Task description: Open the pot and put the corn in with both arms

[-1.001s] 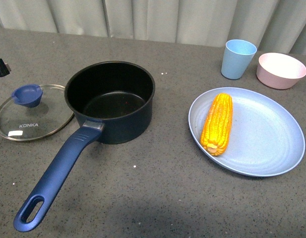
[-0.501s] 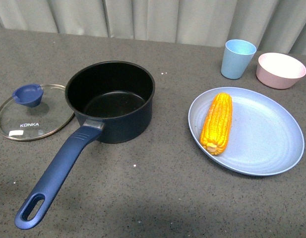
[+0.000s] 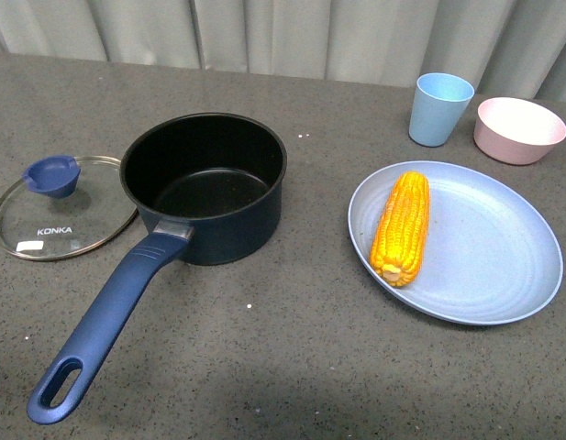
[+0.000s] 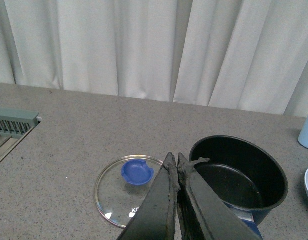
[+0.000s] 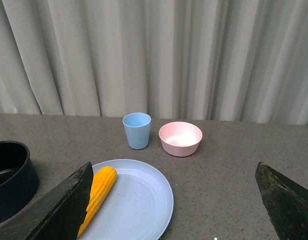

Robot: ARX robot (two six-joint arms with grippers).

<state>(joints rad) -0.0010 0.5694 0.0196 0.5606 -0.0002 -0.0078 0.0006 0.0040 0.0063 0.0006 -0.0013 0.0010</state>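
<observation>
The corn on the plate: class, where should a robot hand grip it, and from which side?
Probably around the middle of the corn, from above, closing across its width: it lies flat on the plate, its long sides clear, its ends narrowing.

Left gripper (image 4: 175, 159): two matte black tapered fingers, with rough, frayed padding along the inner edges. Right gripper (image 5: 174, 167): two matte black wedge-shaped fingers, worn and rough.
</observation>
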